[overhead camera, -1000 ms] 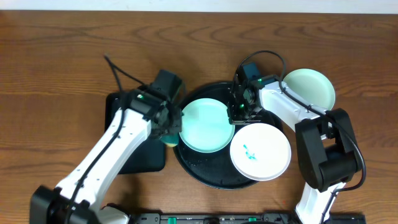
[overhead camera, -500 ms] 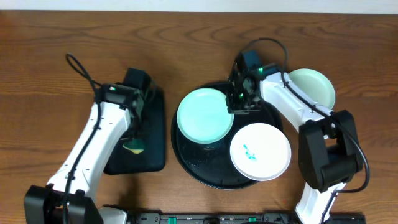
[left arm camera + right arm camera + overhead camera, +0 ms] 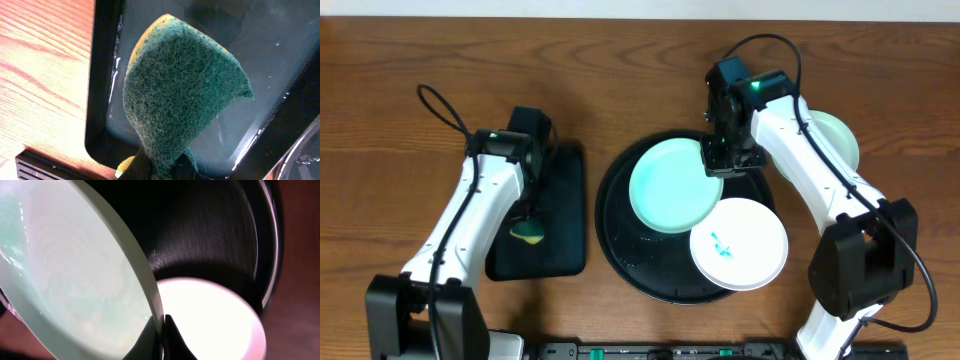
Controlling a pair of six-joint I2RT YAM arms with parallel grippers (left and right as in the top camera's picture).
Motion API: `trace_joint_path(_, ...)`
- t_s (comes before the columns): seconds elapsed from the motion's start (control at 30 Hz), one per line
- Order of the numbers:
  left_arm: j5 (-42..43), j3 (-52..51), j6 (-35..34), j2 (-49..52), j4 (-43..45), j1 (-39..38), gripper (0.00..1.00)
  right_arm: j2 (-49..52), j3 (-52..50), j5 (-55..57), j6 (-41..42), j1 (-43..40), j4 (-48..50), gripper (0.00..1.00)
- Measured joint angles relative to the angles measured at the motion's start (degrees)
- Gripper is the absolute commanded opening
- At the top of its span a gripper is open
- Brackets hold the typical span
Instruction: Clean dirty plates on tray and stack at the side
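A mint-green plate (image 3: 675,185) is held tilted over the round black tray (image 3: 620,250); my right gripper (image 3: 713,158) is shut on its right rim. In the right wrist view the plate (image 3: 75,280) fills the left side, its rim pinched between my fingers (image 3: 161,330). A white plate (image 3: 740,243) with a teal smear lies on the tray's front right and shows in the right wrist view (image 3: 210,320). A second mint plate (image 3: 835,140) sits on the table at the right, partly hidden by my arm. My left gripper (image 3: 527,225) is shut on a green-and-yellow sponge (image 3: 185,95) over the rectangular tray.
A smaller rectangular black tray (image 3: 560,210) lies left of the round tray, wet inside in the left wrist view (image 3: 280,65). Bare wooden table (image 3: 400,60) surrounds everything. A black rail (image 3: 670,350) runs along the front edge.
My right gripper has lifted the mint plate and carried it rightward. My left arm swung the sponge off the plate, left to the rectangular tray, where it now hangs.
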Motion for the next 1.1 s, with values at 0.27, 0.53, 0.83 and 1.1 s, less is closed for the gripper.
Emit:
trace_joint_path(0.27,-0.2,0.0,0.0,1.1,0.4,0.0,0.07,-0.2,0.7,-10.4,-7.1,0.0,-4.2,0.02)
trace_joint_path(0.53,-0.4,0.0,0.0,1.1,0.3,0.0,0.07,-0.2,0.7,-19.7,-11.2,0.3,12.8,0.02)
trace_joint_path(0.83,-0.4,0.0,0.0,1.1,0.3,0.0,0.07,-0.9,0.7,-8.8,-9.7,0.3,19.3,0.01)
trace_joint_path(1.1,-0.4,0.0,0.0,1.1,0.4,0.0,0.07,-8.2,0.8,-0.4,-12.0,0.3,17.5,0.01)
